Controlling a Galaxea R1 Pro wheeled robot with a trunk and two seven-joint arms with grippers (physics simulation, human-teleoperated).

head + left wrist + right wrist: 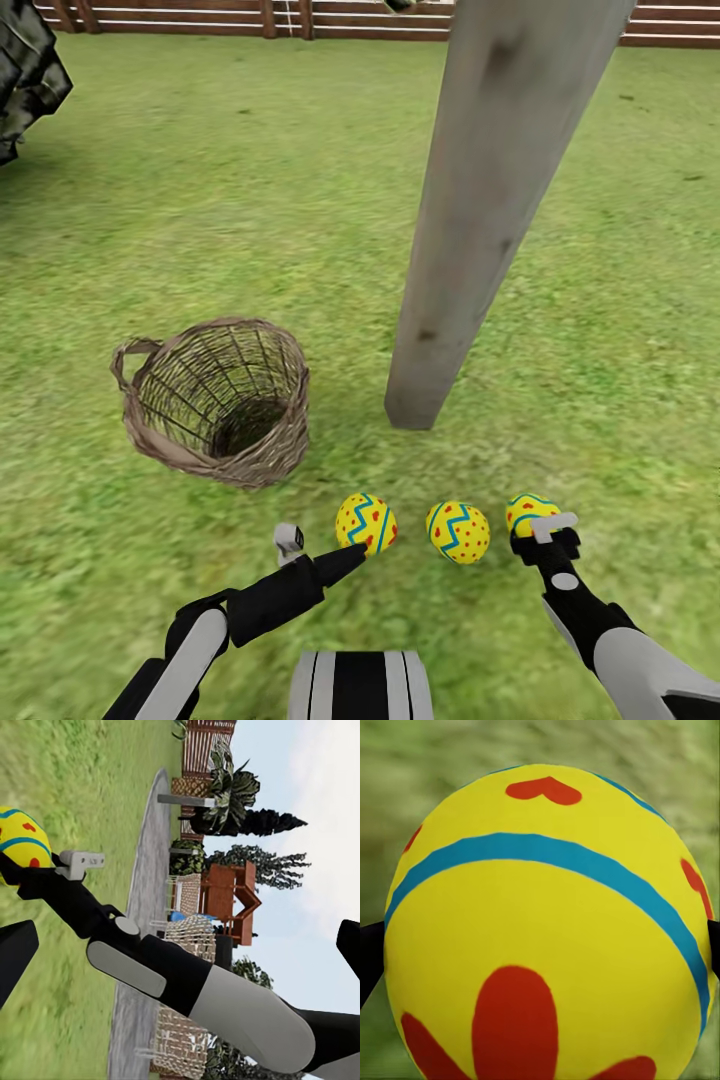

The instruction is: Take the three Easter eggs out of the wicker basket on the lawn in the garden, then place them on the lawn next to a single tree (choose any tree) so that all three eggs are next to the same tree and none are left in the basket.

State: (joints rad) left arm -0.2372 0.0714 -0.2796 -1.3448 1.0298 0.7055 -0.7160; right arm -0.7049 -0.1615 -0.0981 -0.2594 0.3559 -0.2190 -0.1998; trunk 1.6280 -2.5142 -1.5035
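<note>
- Three eggs lie in a row on the lawn [300,200], near the foot of the tree [490,200]: the left egg [366,523], the middle egg [458,532] and the right egg [530,512].
- The basket [215,400] stands on the grass just beyond the left egg, to the trunk's left, upright, its open mouth seen from above; no egg can be seen inside it.
- The right gripper [545,535] sits at the right egg; in the right wrist view that egg [547,930] lies between the dark fingers [367,956], which reach its sides, so the jaws look clamped on it.
- The left gripper [350,560] points at the left egg, its tip just beside it; whether its jaws are apart or together, I cannot tell.
- A wooden fence [200,18] runs along the lawn's far edge.
</note>
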